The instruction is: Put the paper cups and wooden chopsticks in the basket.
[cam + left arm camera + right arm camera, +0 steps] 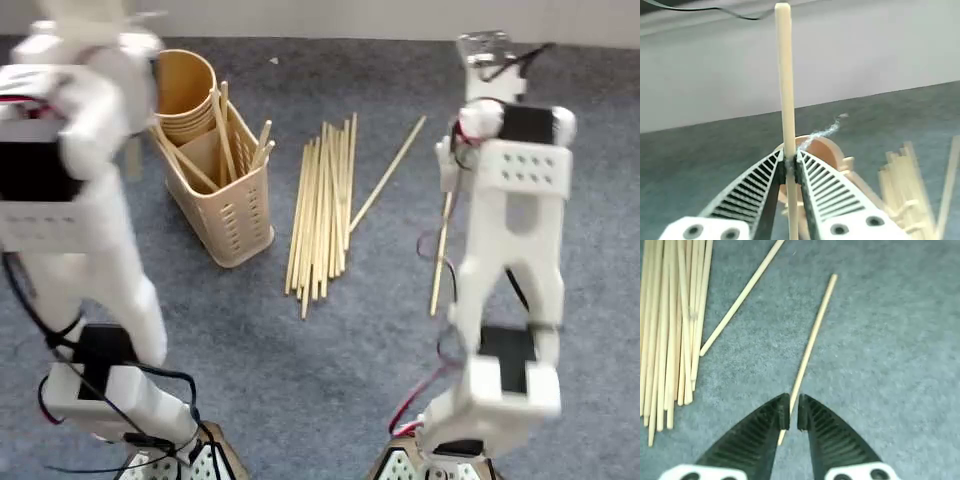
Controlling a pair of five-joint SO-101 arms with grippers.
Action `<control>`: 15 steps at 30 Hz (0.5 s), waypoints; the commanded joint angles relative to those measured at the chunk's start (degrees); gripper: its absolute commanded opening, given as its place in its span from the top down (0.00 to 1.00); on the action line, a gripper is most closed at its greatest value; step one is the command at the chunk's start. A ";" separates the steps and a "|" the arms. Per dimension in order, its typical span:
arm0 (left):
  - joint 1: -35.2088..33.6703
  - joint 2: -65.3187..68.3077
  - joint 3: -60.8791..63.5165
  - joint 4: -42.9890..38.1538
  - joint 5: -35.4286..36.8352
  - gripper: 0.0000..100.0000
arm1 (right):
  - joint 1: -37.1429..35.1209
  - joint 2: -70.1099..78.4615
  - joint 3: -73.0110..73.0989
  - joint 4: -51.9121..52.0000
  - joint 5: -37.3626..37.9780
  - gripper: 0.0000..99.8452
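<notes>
Precariously, fingers of the left gripper (pixel 790 167) clamp one wooden chopstick (pixel 784 75) upright above the basket (pixel 235 215), where a slip could drop it outside; the right gripper (pixel 793 412) hovers all but closed, apparently empty.

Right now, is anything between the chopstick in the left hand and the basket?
Nothing visible does. The left hand grips the chopstick upright, the basket with its paper cups just beyond; sticks already leaning inside crowd its opening.

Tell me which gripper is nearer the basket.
Left. The left gripper, holding an upright chopstick, is close by the basket; the right gripper is beyond the chopstick pile, over a lone chopstick.
</notes>
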 commanded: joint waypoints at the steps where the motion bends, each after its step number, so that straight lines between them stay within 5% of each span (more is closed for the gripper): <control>1: 6.73 -1.80 2.77 -6.24 4.92 1.00 | 0.57 -16.31 12.70 -5.05 1.41 0.89; 9: 5.49 -1.80 12.62 -9.76 5.01 1.00 | 4.44 -45.41 56.40 -26.42 4.92 0.87; 15: 5.85 -1.80 13.14 -15.38 5.01 1.00 | 1.63 -57.54 73.98 -29.05 4.84 0.87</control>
